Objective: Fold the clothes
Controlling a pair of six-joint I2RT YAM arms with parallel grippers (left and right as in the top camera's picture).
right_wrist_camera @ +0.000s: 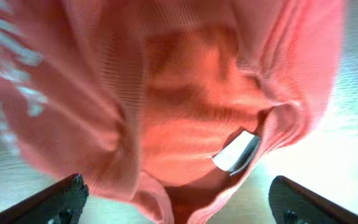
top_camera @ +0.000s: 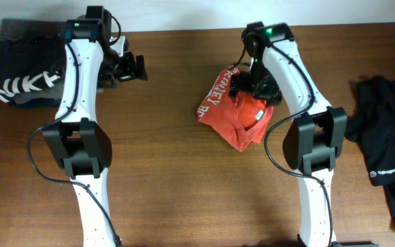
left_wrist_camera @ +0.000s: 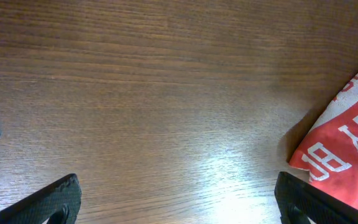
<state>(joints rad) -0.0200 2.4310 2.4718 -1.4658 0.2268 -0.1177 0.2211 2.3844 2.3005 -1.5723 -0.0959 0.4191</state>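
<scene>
The red-orange shirt (top_camera: 235, 113) lies crumpled in a heap at the table's middle, white lettering on its left side and its white neck label (top_camera: 260, 114) showing. My right gripper (top_camera: 249, 86) is open directly over the heap; in the right wrist view the shirt (right_wrist_camera: 166, 93) fills the frame between the spread fingers (right_wrist_camera: 179, 202), with the label (right_wrist_camera: 236, 151) near the collar. My left gripper (top_camera: 134, 67) is open and empty over bare wood left of the shirt; its wrist view shows the shirt's lettered edge (left_wrist_camera: 347, 149) at the right.
A dark garment with white lettering (top_camera: 22, 72) lies at the far left edge. A black garment (top_camera: 386, 147) lies at the far right. The wooden table (top_camera: 170, 158) runs between them.
</scene>
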